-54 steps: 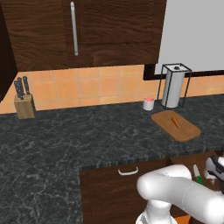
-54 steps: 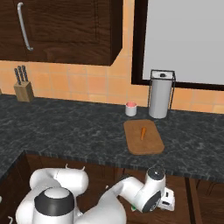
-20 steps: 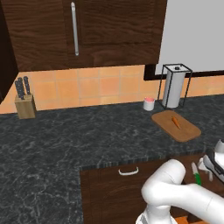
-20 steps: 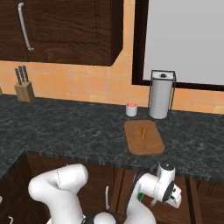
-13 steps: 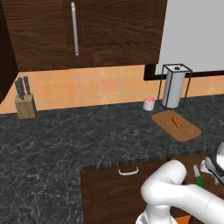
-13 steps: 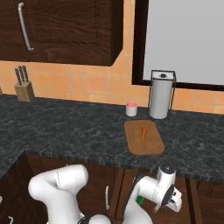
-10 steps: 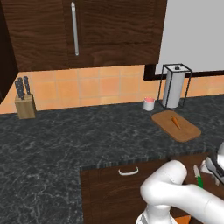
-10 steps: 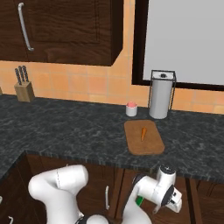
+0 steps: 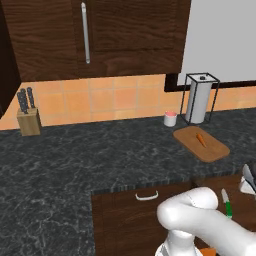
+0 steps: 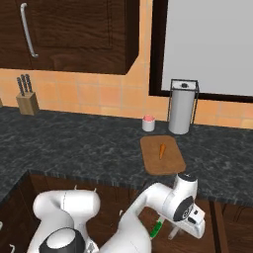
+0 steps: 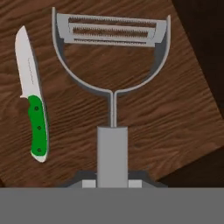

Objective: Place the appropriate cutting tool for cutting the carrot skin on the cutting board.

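**A:** While the arm is reaching low in front of the counter, the hand camera is looking straight down on two tools: a grey peeler held up in the gripper and, lying on a wood panel below it, a green-handled knife.

**B:** I'm reading the peeler as the one for carrot skin; the knife is looking like a decoy.

**A:** The gripper is sitting right at the butt of the peeler's handle, one tip showing on each side; it is clamping, not merely straddling.

**B:** Then the hold is what I'm watching; the handle is running squarely between the tips, so the line-up is looking good; the grip is taking the thick block, not the thin stem.

**A:** The knife is lying apart from the peeler, not touching it; the lift is leaving it alone.

**B:** And the target?

**A:** The board is sitting well apart, up on the counter, with the carrot lying on its far half.

**B:** So the lift is needing to clear the counter edge; I'm favouring the bare near half of the board, keeping off the carrot.
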You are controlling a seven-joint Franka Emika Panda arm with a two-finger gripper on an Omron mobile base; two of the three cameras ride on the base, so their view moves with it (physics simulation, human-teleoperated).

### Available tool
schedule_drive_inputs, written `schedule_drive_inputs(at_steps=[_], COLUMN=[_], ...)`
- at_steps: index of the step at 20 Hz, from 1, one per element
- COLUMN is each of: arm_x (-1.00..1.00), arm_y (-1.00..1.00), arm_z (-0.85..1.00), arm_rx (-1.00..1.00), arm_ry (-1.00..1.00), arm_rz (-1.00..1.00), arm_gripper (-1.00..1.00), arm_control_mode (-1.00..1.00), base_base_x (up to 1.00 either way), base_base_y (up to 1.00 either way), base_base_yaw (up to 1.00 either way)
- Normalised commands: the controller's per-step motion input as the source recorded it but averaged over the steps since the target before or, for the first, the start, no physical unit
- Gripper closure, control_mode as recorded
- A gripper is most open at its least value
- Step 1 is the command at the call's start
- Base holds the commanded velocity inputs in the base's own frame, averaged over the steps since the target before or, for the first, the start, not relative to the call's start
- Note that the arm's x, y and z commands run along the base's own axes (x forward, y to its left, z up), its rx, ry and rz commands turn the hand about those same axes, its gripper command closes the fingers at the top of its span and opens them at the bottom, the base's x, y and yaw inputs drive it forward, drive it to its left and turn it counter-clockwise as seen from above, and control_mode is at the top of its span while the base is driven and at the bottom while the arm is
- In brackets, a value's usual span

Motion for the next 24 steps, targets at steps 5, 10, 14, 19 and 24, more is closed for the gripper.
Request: schedule_drive_inputs(at_steps=[5, 10, 14, 19, 24], arm_x=[0.19, 0.95, 1.00, 1.00, 0.93], arm_y=[0.91, 0.39, 0.00, 0.00, 0.03], arm_z=[1.00, 0.94, 0.56, 0.03, 0.00], arm_rx=[0.00, 0.00, 0.00, 0.00, -0.05], arm_ry=[-0.05, -0.07, 0.00, 0.00, -0.03], arm_rz=[0.01, 0.02, 0.00, 0.00, 0.02], arm_gripper=[1.00, 1.00, 1.00, 1.00, 1.00], arm_control_mode=[-1.00, -1.00, -1.00, -1.00, -1.00], base_base_x=[0.00, 0.00, 0.00, 0.00, 0.00], base_base_y=[0.00, 0.00, 0.00, 0.00, 0.00], base_base_yaw=[0.00, 0.00, 0.00, 0.00, 0.00])
